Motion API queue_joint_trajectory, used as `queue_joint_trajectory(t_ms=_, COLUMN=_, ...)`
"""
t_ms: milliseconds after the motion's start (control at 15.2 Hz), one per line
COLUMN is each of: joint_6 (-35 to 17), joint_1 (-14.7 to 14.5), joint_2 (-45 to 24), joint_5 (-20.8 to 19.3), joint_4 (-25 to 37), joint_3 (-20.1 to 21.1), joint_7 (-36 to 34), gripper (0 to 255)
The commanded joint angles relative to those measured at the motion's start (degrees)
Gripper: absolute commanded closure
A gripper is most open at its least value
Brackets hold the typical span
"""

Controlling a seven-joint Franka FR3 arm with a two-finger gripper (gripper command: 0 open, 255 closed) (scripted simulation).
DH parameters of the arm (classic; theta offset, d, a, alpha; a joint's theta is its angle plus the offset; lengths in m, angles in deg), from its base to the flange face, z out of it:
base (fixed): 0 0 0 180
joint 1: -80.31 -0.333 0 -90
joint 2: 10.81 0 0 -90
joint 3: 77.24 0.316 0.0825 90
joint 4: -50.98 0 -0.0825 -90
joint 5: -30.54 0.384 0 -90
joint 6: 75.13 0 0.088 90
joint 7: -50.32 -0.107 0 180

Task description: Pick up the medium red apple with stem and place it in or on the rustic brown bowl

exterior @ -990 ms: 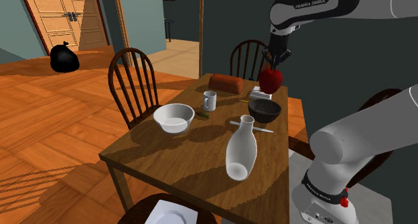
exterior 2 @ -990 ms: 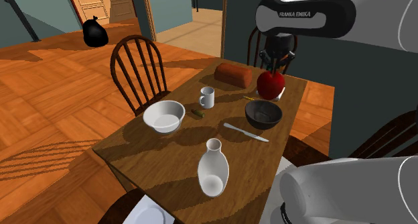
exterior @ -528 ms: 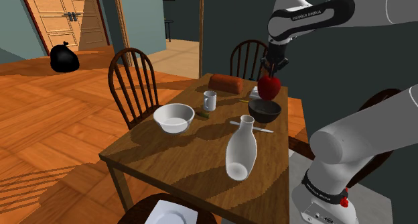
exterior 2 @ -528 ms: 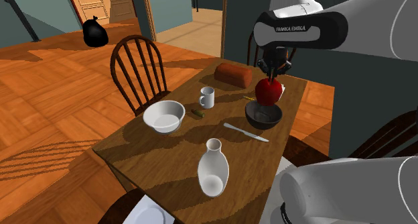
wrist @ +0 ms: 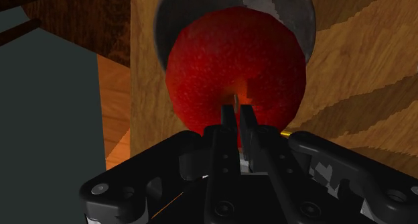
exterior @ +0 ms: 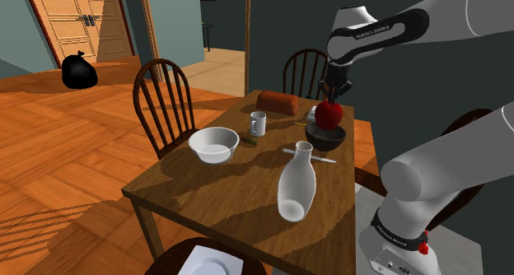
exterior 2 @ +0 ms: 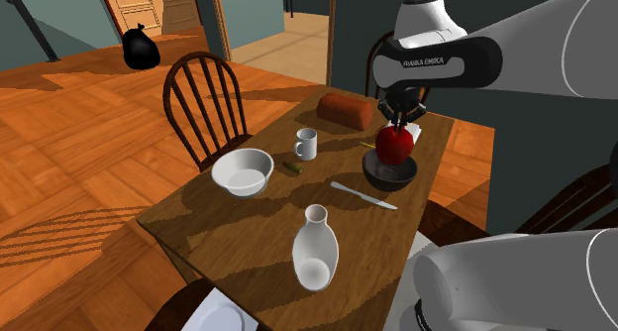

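A red apple hangs from my black gripper, whose fingers are shut on its stem at the top. Directly under it sits the dark brown bowl, and its grey-looking rim rings the apple in the wrist view. The apple's underside dips to about the bowl's rim. Whether it touches the bowl's inside is hidden. The bowl stands near the table's far corner, on the side closest to the arm.
On the wooden table stand a white bowl, a white mug, a brown loaf, a tall white bottle and a knife just in front of the dark bowl. Chairs stand around the table.
The gripper has carried the apple down and toward the bowl: it hung above the table's far corner a second ago and now sits at the bowl's rim.
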Motion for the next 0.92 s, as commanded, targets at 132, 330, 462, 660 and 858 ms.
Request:
queue_joint_trajectory(t_ms=132, joint_6=-0.27, joint_1=0.03, joint_2=0.01, joint_5=-0.04, joint_4=-0.23, joint_3=-0.04, joint_7=0.0, gripper=255)
queue_joint_trajectory(t_ms=330, joint_6=-0.27, joint_1=0.03, joint_2=0.01, joint_5=-0.04, joint_4=-0.23, joint_3=-0.04, joint_7=0.0, gripper=255)
queue_joint_trajectory(t_ms=462, joint_6=-0.27, joint_1=0.03, joint_2=0.01, joint_5=-0.04, joint_4=-0.23, joint_3=-0.04, joint_7=0.0, gripper=0)
queue_joint_trajectory(t_ms=660, joint_6=-0.27, joint_1=0.03, joint_2=0.01, joint_5=-0.04, joint_4=-0.23, joint_3=-0.04, joint_7=0.0, gripper=0)
queue_joint_trajectory(t_ms=858, joint_6=3.81, joint_1=-0.29, joint_2=1.28, joint_5=0.49, joint_4=2.54, joint_3=0.44, joint_7=0.2, gripper=0)
